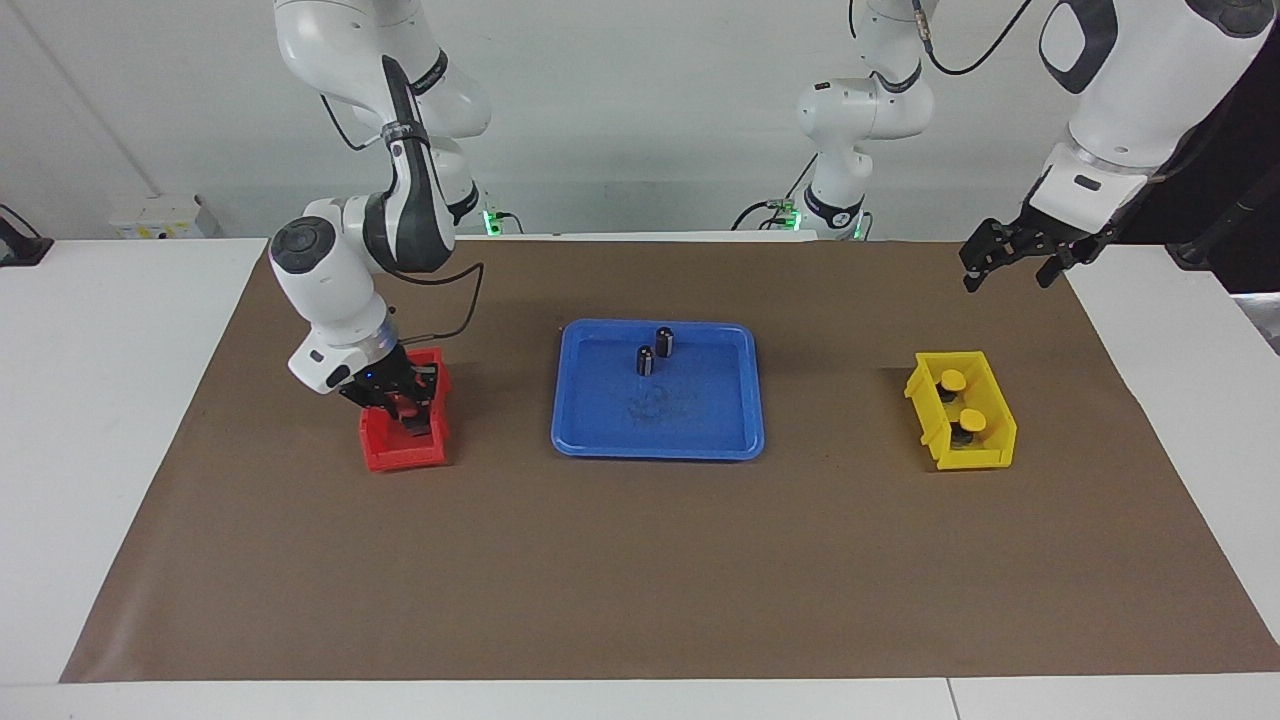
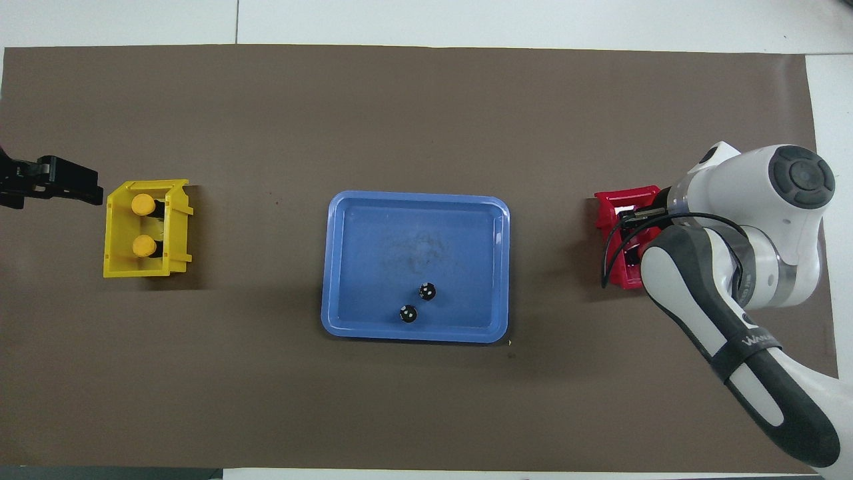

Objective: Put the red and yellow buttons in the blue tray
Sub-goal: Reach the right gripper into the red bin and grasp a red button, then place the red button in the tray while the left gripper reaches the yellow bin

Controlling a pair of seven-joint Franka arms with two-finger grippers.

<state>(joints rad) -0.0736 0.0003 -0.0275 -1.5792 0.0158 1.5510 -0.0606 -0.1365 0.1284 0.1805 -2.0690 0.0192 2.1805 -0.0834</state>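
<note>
Facing view
Right gripper (image 1: pixel 408 408): at the left of the frame, lowered into the red bin (image 1: pixel 405 445); how far the fingers are apart, or whether they have hold of anything, cannot be told.
Left gripper (image 1: pixel 1010 262): at the upper right of the frame, raised over the brown mat (image 1: pixel 640 560), fingers spread, nothing between them.
Blue tray (image 1: pixel 657 440): centre of the frame; two small dark cylinders (image 1: pixel 655 352) stand in its upper part.
Yellow buttons (image 1: pixel 962 400): two, inside the yellow bin (image 1: pixel 975 452) at the right of the frame, one above the other.
Red buttons: not visible; the gripper covers the bin's inside.

Overhead view
Blue tray (image 2: pixel 346 267): centre of the frame, the cylinders (image 2: pixel 418 302) near its lower rim.
Yellow buttons (image 2: pixel 142 225): in the yellow bin (image 2: pixel 116 267), left of the frame.
Left gripper (image 2: pixel 50 180): at the left edge, just beside the yellow bin.
Red bin (image 2: pixel 610 213): right of the frame, mostly covered by the right arm.
Writing: pale lettering on the right arm's dark cover, starting "W"; the rest cannot be read.
</note>
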